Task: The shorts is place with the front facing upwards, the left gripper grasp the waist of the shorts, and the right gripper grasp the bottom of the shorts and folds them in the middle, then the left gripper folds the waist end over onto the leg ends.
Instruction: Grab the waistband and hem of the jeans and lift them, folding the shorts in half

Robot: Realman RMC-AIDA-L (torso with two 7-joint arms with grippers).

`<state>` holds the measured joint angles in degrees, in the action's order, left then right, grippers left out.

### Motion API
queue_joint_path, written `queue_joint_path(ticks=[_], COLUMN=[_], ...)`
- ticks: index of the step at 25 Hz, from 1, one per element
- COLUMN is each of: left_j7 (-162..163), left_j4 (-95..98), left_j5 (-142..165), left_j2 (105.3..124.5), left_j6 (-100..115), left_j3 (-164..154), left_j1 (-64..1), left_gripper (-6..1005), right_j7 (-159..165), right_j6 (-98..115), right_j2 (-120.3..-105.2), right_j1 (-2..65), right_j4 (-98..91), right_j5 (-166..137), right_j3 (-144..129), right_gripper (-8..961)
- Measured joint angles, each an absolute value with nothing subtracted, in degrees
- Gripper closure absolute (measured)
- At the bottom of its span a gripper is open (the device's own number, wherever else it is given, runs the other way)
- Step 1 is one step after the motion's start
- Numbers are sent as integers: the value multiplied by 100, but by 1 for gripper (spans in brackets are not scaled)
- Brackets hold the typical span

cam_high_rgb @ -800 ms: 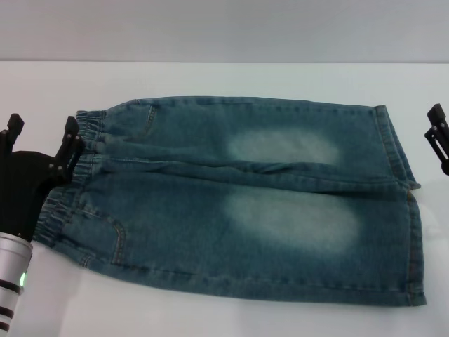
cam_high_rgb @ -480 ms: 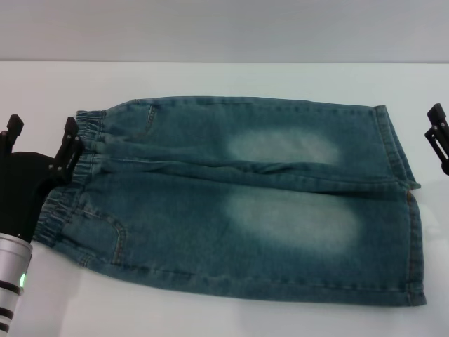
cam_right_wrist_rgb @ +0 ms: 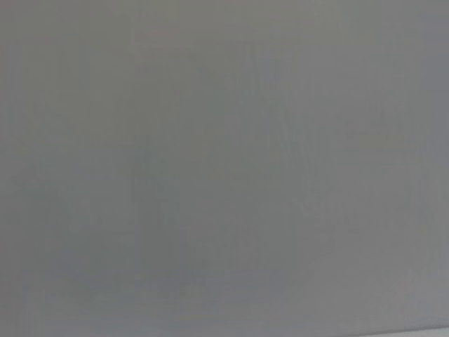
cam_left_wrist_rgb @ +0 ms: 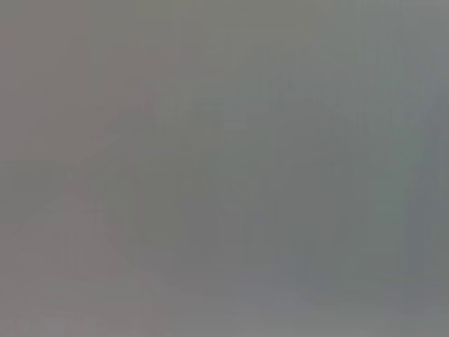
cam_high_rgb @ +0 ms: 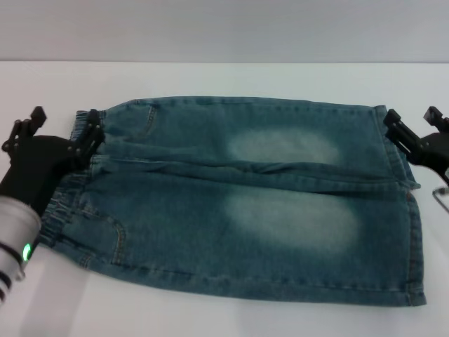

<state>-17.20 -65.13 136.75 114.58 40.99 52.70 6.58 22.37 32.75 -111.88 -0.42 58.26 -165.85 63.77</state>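
- The left pincer has moved inward since the earlier frame; its fingers are spread wide, one tip at the elastic waist of the shorts.
- The right pincer has come in from the edge; it is open, one finger over the far leg hem.
- One pair of denim shorts lies flat on the white bench, waist toward the left arm, two legs toward the right.
- Both wrist views show only blank grey.

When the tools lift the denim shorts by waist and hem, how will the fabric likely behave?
The denim shorts lie flat with soft creases, so they will probably sag between grips. The gathered waistband looks bunched, likely easy to pinch. Denim seems fairly heavy, unlikely to slide.
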Motion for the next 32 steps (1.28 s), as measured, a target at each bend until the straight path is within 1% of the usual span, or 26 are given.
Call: queue_joint_path(ticks=[1, 2, 3, 4, 5, 6, 8, 11, 12, 13, 15, 17, 18, 19, 20, 21, 26, 32], left_j7=[-2027, -2115, -2136, -2167, -2185, -2196, -2177, -1982, -1922, -1857, -1745, -1690, -1670, -1642, -1618, -1561, -1222, -1139], left_j4=[-7582, -8209, -8369, -8665, -8871, -9096, -9324, -9414, -9418, -9422, -9431, -9487, -9534, -9585, -9625, -9670, -9965, -10009], left_j5=[13677, 13678, 13679, 13683, 13682, 13685, 13684, 13677, 13680, 13683, 13689, 13701, 13709, 13739, 13771, 13869, 14728, 14887], left_j2=[11420, 11471, 11492, 11540, 11605, 11696, 11788, 11794, 11792, 11794, 11794, 11795, 11794, 11794, 11793, 11793, 11796, 11791], left_j6=[2588, 1597, 1250, 745, 161, -491, -1449, -2698, -2935, -3179, -3662, -3999, -4138, -4320, -4448, -4665, -5680, -6124], left_j3=[5758, 6149, 6258, 6481, 6711, 7016, 7491, 8025, 8147, 8269, 8494, 8650, 8718, 8787, 8839, 8890, 8938, 8951], left_j1=[992, 1161, 1197, 1265, 1310, 1335, 1285, 1075, 1031, 995, 940, 927, 928, 928, 929, 916, 805, 677], left_gripper=[161, 161, 161, 162, 162, 162, 163, 164, 164, 164, 165, 177, 189, 201, 213, 225, 225, 225], right_j7=[2192, 2127, 2049, 1936, 1936, 1916, 1910, 1796, 1550, 1550, 1159, 768, 523, 371, 286, 231, 222, 202], right_j6=[2559, 1951, 1352, 244, 244, -374, -1299, -2664, -3479, -3479, -4264, -4817, -5026, -5163, -5255, -5365, -5993, -6524], right_j2=[-11124, -11083, -11041, -10998, -10998, -10995, -11014, -11043, -11124, -11124, -11309, -11547, -11702, -11790, -11843, -11877, -11872, -11874], right_j1=[-177, -279, -378, -503, -503, -535, -523, -398, -311, -311, -262, -287, -364, -430, -498, -568, -701, -707], right_j4=[6447, 6950, 7511, 8352, 8352, 8718, 9145, 9734, 10029, 10029, 10290, 10504, 10650, 10766, 10872, 11009, 11331, 11307], right_j5=[-16656, -16686, -16702, -16705, -16705, -16707, -16707, -16690, -16674, -16674, -16663, -16663, -16674, -16685, -16692, -16695, -16706, -16717], right_j3=[6482, 6556, 6645, 6806, 6806, 6917, 7065, 7198, 7293, 7293, 7460, 7641, 7754, 7813, 7848, 7870, 7978, 7971], right_gripper=[177, 177, 177, 177, 177, 177, 177, 177, 177, 177, 177, 176, 176, 176, 176, 176, 176, 176])
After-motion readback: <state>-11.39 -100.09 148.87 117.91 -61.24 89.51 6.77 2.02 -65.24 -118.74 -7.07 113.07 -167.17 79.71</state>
